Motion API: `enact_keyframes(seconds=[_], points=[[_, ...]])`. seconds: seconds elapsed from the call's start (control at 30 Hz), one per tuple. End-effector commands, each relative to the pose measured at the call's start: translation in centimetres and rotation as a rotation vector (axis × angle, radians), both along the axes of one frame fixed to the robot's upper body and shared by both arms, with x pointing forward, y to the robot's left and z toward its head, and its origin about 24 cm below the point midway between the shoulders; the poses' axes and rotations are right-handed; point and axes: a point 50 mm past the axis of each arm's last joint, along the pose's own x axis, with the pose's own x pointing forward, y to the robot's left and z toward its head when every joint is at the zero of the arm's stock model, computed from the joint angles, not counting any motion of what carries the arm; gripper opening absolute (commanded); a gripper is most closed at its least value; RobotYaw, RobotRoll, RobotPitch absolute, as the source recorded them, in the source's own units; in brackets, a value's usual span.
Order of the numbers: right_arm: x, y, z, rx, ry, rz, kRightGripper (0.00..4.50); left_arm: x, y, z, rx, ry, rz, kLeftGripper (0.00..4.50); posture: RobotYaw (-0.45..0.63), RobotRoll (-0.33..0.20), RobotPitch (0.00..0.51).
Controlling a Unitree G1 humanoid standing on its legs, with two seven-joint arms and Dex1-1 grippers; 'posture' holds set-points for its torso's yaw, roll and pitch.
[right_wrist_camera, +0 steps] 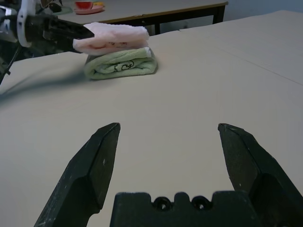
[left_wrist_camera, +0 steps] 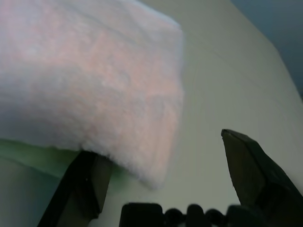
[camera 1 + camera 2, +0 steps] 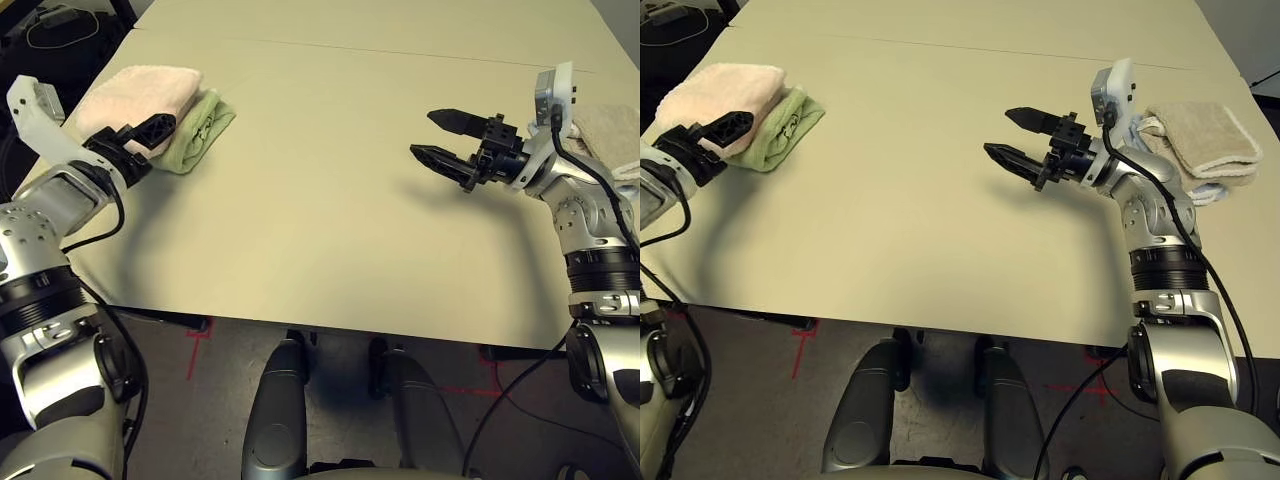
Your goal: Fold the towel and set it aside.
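Note:
The towel [image 3: 140,90], pale pink and folded, lies on top of a folded green towel [image 3: 203,130] at the table's far left. My left gripper [image 3: 150,130] is at the pink towel's near edge. In the left wrist view its fingers [image 2: 251,175] stand apart, open, and the towel's corner [image 2: 156,161] hangs over one of them. Over the right middle of the table, my right gripper [image 3: 998,131] is open with nothing between its fingers. It points toward the two towels [image 1: 118,34].
A folded beige towel [image 3: 1200,135] lies at the table's right edge, just behind my right wrist. The pale table top [image 3: 320,220] stretches bare between the two grippers. Another table with small objects [image 1: 87,7] stands beyond the left edge.

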Motion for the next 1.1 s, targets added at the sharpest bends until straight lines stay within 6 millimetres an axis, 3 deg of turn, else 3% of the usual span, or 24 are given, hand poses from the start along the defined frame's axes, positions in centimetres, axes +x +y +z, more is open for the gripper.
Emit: enact_keyframes(seconds=[0.03, 0.33, 0.53, 0.67, 0.9, 1.1], points=[[0.1, -0.3, -0.1, -0.011, -0.001, -0.003, 4.50, -0.4, -1.2, 0.0, 0.024, 0.091, -0.131, 4.47, 0.15, 0.000, 0.222], [0.0, -0.3, -0.1, -0.007, -0.007, -0.007, 4.50, -2.4, -1.2, -0.1, 0.243, 0.247, -0.244, 4.47, 0.15, 0.000, 0.223], [0.1, -0.3, -0.1, -0.004, -0.009, -0.012, 4.50, -2.6, -2.2, 1.8, 0.255, 0.102, -0.333, 4.47, 0.15, 0.000, 0.223], [0.2, -0.3, 0.1, 0.010, -0.013, -0.018, 4.50, -1.4, -3.5, 3.0, 0.304, -0.097, -0.362, 4.47, 0.15, 0.000, 0.222], [0.3, -0.4, 0.1, 0.040, 0.006, -0.053, 4.50, 1.6, -6.5, 3.2, 0.516, -0.350, -0.445, 4.47, 0.14, 0.000, 0.225], [1.0, 0.0, -0.5, 0.081, -0.006, -0.222, 4.50, 5.6, -7.5, 2.1, 0.610, -0.416, -0.218, 4.47, 0.13, 0.000, 0.219]])
